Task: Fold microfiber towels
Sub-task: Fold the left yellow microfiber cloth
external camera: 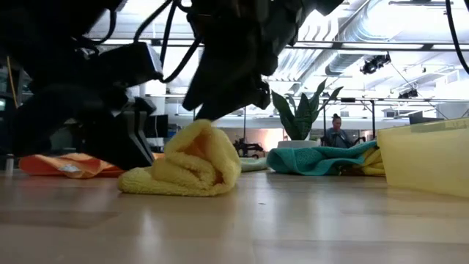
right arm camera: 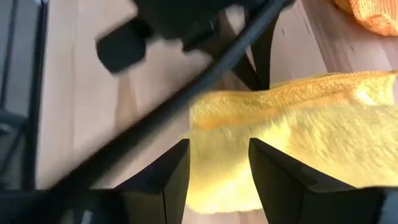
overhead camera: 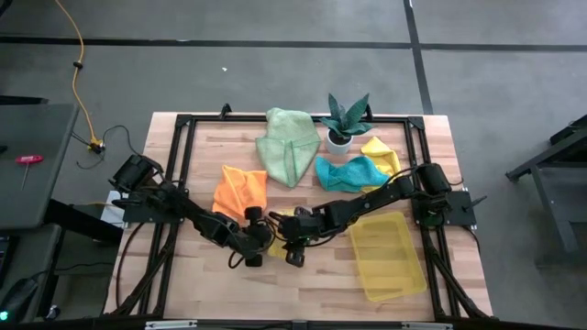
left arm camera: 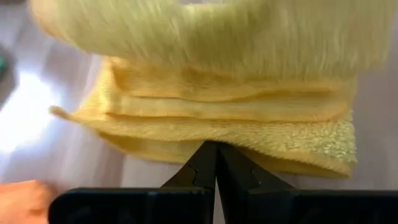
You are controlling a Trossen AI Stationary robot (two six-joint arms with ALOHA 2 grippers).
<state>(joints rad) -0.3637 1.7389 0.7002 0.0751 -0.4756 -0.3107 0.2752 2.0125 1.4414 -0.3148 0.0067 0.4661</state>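
A folded yellow towel lies in a thick bundle at the table's middle, with several layers showing at its edge. My left gripper is shut, and its tips are at the bundle's edge. My right gripper stands open just over the same towel, one finger on either side of a patch of yellow cloth. Orange, pale green, teal and another yellow towel lie crumpled farther back. My left gripper's shut fingertips meet the lowest layers of the folded towel's edge, slanting down from the table's left. I cannot tell whether any cloth lies between the tips. The towel rests in a raised heap on the table. My right gripper: I cannot tell whether its open fingers touch the towel below.
A translucent yellow tray sits at the near right. A small potted plant stands at the far middle, between the pale green and the far yellow towel. A black frame borders the tabletop. Bare wood lies toward the near edge.
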